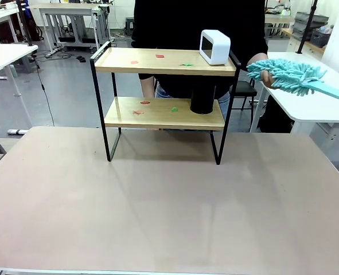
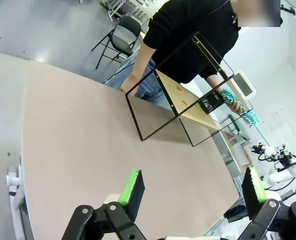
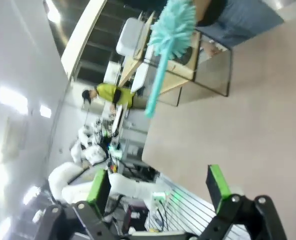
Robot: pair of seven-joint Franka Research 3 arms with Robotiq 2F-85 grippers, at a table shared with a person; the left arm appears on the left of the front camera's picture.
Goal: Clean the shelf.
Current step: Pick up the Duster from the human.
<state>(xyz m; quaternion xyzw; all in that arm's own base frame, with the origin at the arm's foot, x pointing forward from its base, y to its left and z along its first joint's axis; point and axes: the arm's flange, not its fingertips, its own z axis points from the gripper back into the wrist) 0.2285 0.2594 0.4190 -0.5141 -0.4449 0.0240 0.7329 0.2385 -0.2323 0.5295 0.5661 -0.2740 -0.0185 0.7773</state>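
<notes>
Pale wooden boards in a thin black metal frame make the 2-tier shelf point(image 1: 158, 117), which stands at the far side of the tan table point(image 1: 169, 206), just in front of the person. My left claw point(image 2: 193, 186) hangs above the table, tipped toward the shelf, its 2 green-padded fingers point(image 2: 132, 186) spread wide and empty. My right claw point(image 3: 157, 183) is rolled sideways, spread just as wide. The person's hand point(image 1: 265, 76) holds a fluffy teal duster point(image 1: 287, 71) off the top board's right end, handle pointing away from the shelf.
</notes>
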